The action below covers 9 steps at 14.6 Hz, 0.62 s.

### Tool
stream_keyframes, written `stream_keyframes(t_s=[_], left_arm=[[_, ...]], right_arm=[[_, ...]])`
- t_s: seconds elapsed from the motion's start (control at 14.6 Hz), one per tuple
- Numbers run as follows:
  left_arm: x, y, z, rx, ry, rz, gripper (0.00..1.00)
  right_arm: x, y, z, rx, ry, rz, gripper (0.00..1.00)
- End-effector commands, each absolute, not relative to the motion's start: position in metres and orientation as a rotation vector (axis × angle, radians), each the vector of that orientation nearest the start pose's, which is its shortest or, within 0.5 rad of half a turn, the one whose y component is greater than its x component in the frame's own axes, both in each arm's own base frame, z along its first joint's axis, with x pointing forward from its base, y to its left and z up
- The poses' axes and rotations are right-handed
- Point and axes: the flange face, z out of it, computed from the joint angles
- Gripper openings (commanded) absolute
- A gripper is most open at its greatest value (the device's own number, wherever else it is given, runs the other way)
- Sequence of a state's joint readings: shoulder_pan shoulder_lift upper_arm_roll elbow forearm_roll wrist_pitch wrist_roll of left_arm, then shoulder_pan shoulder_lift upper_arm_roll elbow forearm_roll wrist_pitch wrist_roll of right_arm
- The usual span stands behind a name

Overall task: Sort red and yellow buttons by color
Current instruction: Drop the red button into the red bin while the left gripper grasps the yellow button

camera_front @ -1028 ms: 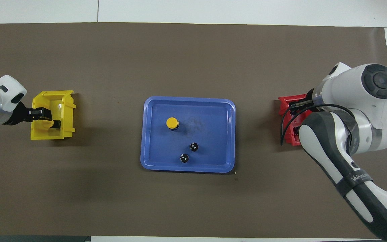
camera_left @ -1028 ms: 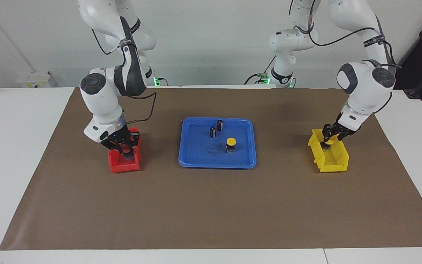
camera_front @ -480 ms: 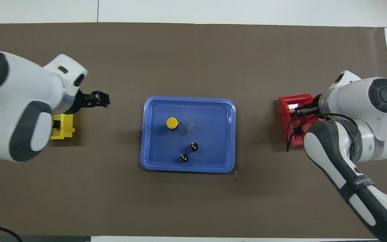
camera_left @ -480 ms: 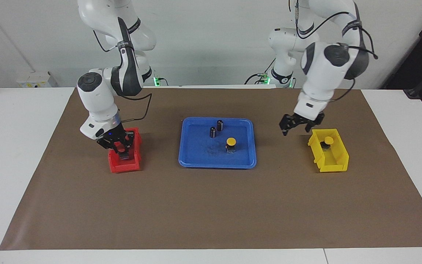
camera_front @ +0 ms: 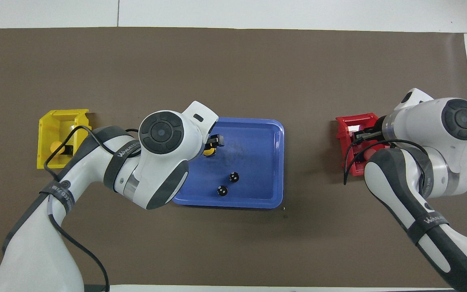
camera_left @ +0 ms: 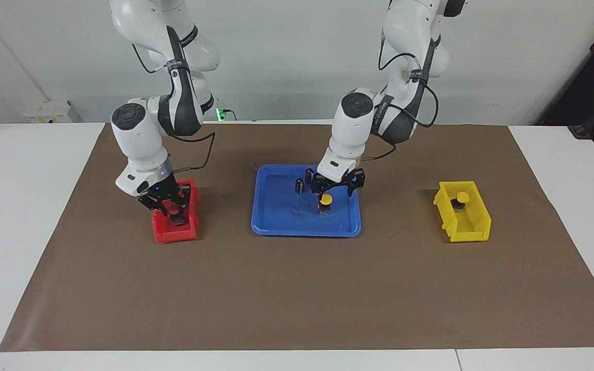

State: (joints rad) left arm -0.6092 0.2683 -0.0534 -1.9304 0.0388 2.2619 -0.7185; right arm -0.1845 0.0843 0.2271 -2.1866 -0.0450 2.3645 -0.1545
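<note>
Now, yellow button (camera_left: 326, 198): in the blue tray (camera_left: 276, 226), the landmark, on the side toward the left arm's end; black base under the cap.
Left gripper (camera_left: 334, 188): has swung from beside the yellow bin (camera_left: 475, 226) to just over this button, fingers spread either side of the cap, not yet closed.
Meaning: one yellow button (camera_left: 462, 196) already sits in the yellow bin; this one is probably the last left in the tray.
Right gripper (camera_left: 169, 203): stays low over the red bin (camera_left: 173, 234), well apart from the tray toward the right arm's end; something red between its fingers, grip unclear.
Dark cylinders (camera_left: 303, 181): in the tray, nearer the robots than the button, close to the left gripper.
Room: tray rim is low; brown mat between tray and yellow bin looks bare for the carry.
</note>
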Motion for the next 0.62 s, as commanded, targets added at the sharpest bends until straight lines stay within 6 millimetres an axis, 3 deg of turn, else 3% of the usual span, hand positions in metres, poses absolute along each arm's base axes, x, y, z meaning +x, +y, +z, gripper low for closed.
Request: stream_keyframes(t_s=[0.0,0.14,0.41,0.48,0.55], left_arm=[[0.501,-0.386,0.348,-3.144,0.004,-0.135,1.00],[0.496,-0.392,0.347,-3.144,0.021,-0.128,1.00],[0.482,-0.405,0.344,-3.136,0.061,-0.103,0.98],[0.481,-0.404,0.344,-3.129,0.056,-0.088,0.87],[0.479,-0.404,0.344,-3.131,0.032,-0.059,0.55]], right_arm=[[0.565,0.003,0.393,-3.117,-0.434,-0.105,0.85],[0.576,-0.004,0.433,-3.119,-0.407,-0.042,1.00],[0.571,-0.005,0.514,-3.133,-0.298,0.077,1.00],[0.570,-0.004,0.532,-3.138,-0.277,0.068,1.00],[0.568,-0.003,0.549,-3.141,-0.264,0.066,1.00]])
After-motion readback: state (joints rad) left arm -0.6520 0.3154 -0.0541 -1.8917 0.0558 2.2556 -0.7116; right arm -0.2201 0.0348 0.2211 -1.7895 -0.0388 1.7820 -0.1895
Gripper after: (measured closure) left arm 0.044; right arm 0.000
